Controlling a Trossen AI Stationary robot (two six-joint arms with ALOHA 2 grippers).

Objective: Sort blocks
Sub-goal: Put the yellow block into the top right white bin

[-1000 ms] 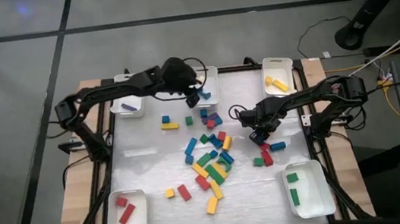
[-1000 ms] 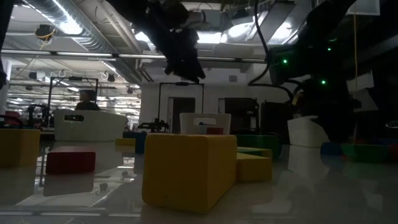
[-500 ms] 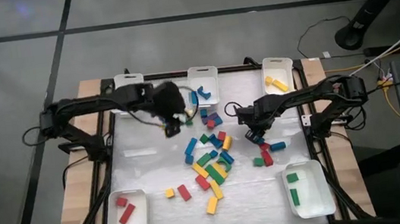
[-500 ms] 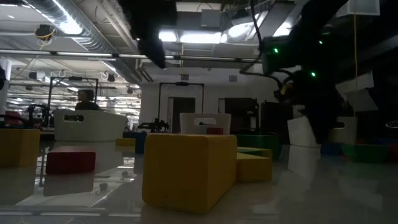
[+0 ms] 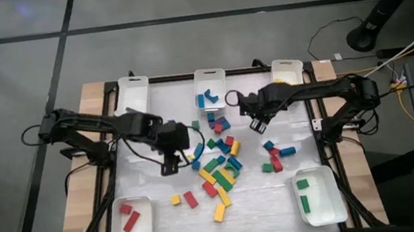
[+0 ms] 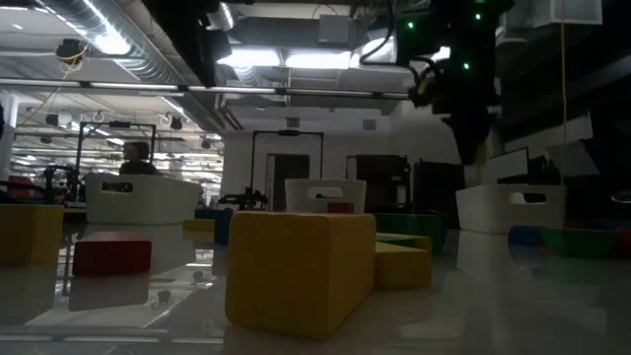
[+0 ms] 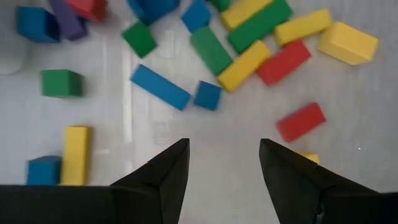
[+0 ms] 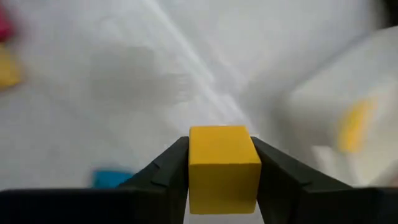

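Note:
Many small red, blue, green and yellow blocks (image 5: 218, 166) lie loose on the middle of the white table top. My left gripper (image 5: 170, 162) hangs open over the left edge of this pile, its fingers (image 7: 163, 169) above bare table beside a blue bar (image 7: 160, 87) and a blue cube (image 7: 207, 95). My right gripper (image 5: 257, 122) is over the far middle of the table, shut on a yellow cube (image 8: 224, 167). It is between the tray with blue blocks (image 5: 210, 92) and the tray with yellow blocks (image 5: 288, 76). My right gripper pinches the yellow cube between its two fingers (image 8: 166, 171), one on each of two opposite side faces (image 8: 194, 168). The cube is lifted clear of the table.
White trays stand at the table's edges: one at the far left (image 5: 132, 89), one with red blocks at the near left (image 5: 131, 224), one with green blocks at the near right (image 5: 318, 196). A few red, blue and green blocks (image 5: 275, 155) lie right of the pile.
My left gripper has moved from the far middle tray with blue blocks toward the near and left, ending over the pile's left edge. My right gripper has moved up and toward the far edge, away from the red and blue blocks on the right.

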